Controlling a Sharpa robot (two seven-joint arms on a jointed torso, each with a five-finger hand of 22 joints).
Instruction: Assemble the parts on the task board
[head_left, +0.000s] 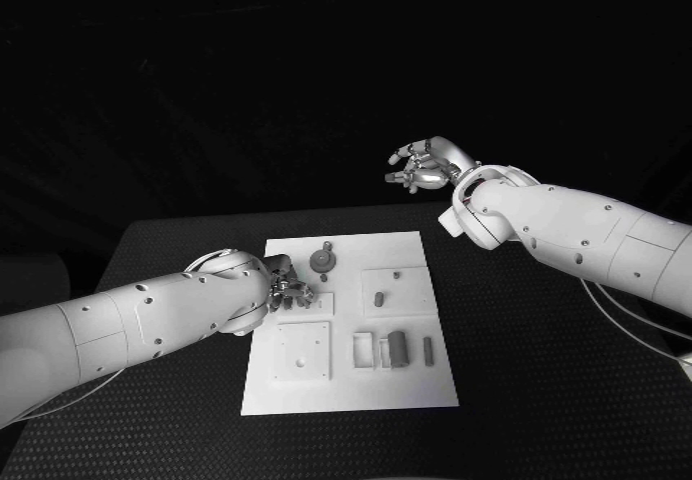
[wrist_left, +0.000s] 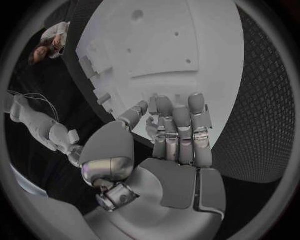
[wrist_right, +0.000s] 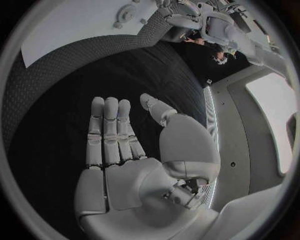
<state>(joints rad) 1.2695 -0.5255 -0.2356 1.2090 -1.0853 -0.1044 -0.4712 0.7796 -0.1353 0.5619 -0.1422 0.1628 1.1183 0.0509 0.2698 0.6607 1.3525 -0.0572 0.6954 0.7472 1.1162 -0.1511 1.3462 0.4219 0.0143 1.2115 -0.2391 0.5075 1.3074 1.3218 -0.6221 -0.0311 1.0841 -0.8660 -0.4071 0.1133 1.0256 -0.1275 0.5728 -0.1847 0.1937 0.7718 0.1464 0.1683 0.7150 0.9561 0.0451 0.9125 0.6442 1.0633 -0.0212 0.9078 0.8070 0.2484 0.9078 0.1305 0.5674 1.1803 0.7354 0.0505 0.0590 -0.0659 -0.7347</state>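
The white task board (head_left: 353, 385) lies in the middle of the black table. On it are a round grey part with a knob (head_left: 320, 260), a small peg (head_left: 378, 297), a square plate (head_left: 303, 352) and upright blocks (head_left: 392, 348). My left hand (head_left: 284, 285) hovers at the board's left edge, its fingers (wrist_left: 179, 122) stretched side by side over the board (wrist_left: 187, 30) and the thumb apart; I see nothing in it. My right hand (head_left: 423, 168) is raised in the air beyond the table's far edge. It is part open and holds nothing (wrist_right: 125, 150).
Black textured table (head_left: 548, 400) surrounds the board on all sides. My left forearm (head_left: 130, 320) crosses the table's left part. The right forearm (head_left: 591, 235) hangs over its far right corner. The right wrist view shows the board (wrist_right: 69, 25) far from that hand.
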